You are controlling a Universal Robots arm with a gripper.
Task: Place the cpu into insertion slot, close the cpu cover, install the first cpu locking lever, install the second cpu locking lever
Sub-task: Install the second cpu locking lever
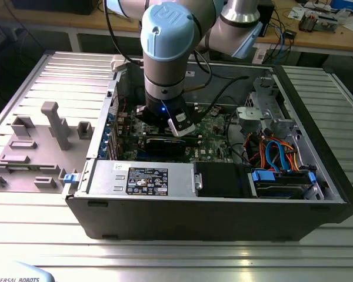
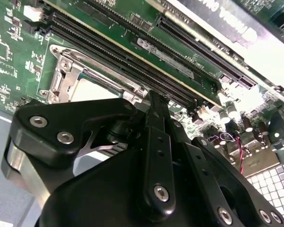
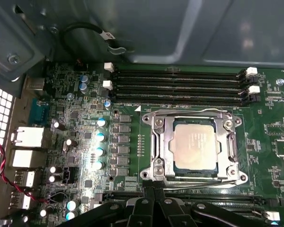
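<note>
The cpu [image 3: 195, 146] lies flat in the insertion slot [image 3: 149, 174] on the green motherboard, its silvery top showing through the square opening of the cpu cover [image 3: 159, 142]. The cover lies down flat over it. A thin wire lever [image 3: 189, 111] runs along the socket edge beside the memory slots. My gripper [image 3: 154, 189] hangs just off the socket's opposite edge, fingers pressed together and shut, with nothing visible between them. In the second wrist view the gripper [image 2: 156, 101] points at the socket's edge, with the cover [image 2: 66, 71] and cpu [image 2: 92, 90] just beyond. In the exterior view the arm's wrist [image 1: 165, 111] reaches down into the open computer case.
Long black memory slots [image 3: 180, 85] run beside the socket. A row of capacitors [image 3: 100, 137] and rear ports [image 3: 28, 137] stand on its other side. The case walls [image 1: 317, 194], power supply [image 1: 141, 176] and drive cables [image 1: 276, 155] hem the board in. Grey fixture blocks [image 1: 53, 123] stand at the exterior view's left.
</note>
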